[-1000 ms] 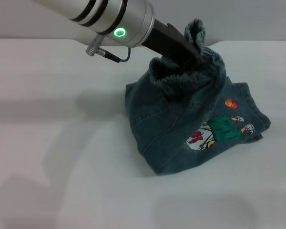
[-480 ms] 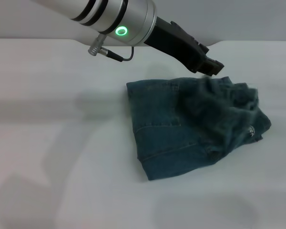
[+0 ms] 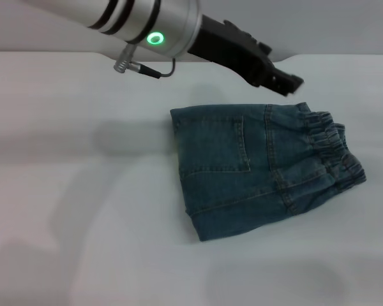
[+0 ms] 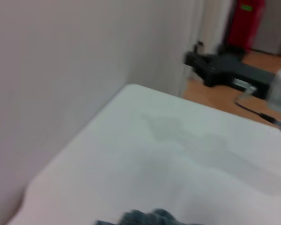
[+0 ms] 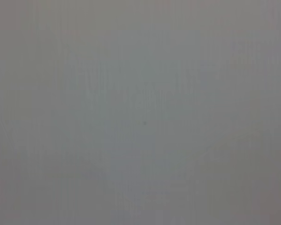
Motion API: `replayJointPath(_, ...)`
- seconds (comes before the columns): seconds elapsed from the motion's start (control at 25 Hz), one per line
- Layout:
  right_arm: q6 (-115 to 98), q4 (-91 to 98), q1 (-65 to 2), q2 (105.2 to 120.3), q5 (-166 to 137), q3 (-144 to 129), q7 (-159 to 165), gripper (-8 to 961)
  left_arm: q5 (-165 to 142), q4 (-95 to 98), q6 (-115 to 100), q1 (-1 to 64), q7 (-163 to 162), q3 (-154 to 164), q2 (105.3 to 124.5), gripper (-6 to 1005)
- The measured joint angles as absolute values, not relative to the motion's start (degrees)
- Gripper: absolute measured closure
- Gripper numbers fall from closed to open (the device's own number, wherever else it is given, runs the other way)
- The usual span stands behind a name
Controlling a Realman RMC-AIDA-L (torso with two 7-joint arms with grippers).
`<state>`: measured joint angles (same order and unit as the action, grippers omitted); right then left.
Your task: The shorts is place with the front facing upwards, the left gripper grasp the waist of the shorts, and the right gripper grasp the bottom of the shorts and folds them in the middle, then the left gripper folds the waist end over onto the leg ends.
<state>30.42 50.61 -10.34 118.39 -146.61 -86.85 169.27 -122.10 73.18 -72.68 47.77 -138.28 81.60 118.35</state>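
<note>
Now we see the shorts (image 3: 262, 169) lying folded on the white tabletop (image 3: 83, 210), gathered waistband toward the right side and a back pocket facing up. The left gripper (image 3: 292, 84) hangs above the far edge of the bundle, clear of the cloth, holding nothing; whether its jaws are parted we cannot tell. The right gripper is in view of the left wrist camera. We judge the risk small: a low pass could snag the waistband and undo the fold.
</note>
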Motion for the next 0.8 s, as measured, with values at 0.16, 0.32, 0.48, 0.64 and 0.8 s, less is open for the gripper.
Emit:
replayJointPath(0.16, 30.54, 50.61, -10.41, 118.39, -146.61, -86.52, 169.27, 954, -119.06, 73.35, -66.97, 44.19, -135.19, 80.72, 118.17, 172)
replayJointPath(0.32, 32.71, 49.16, -10.62, 118.15, -146.62, -85.89, 168.88, 954, -111.2, 73.56, -61.27, 39.21, -128.68, 78.99, 118.12, 172)
replayJointPath(0.48, 35.22, 47.46, -10.74, 117.81, -146.66, -84.89, 168.48, 954, -99.77, 72.83, -54.96, 33.23, -118.84, 78.12, 118.12, 172)
replayJointPath(0.64, 36.33, 46.25, -10.45, 117.78, -146.69, -84.5, 168.43, 954, -89.08, 71.0, -51.3, 29.2, -109.73, 78.07, 118.13, 172)
replayJointPath(0.8, 36.61, 45.99, -10.01, 118.03, -146.79, -84.54, 168.4, 954, -64.28, 62.38, -49.03, 23.62, -89.18, 77.97, 118.33, 172)
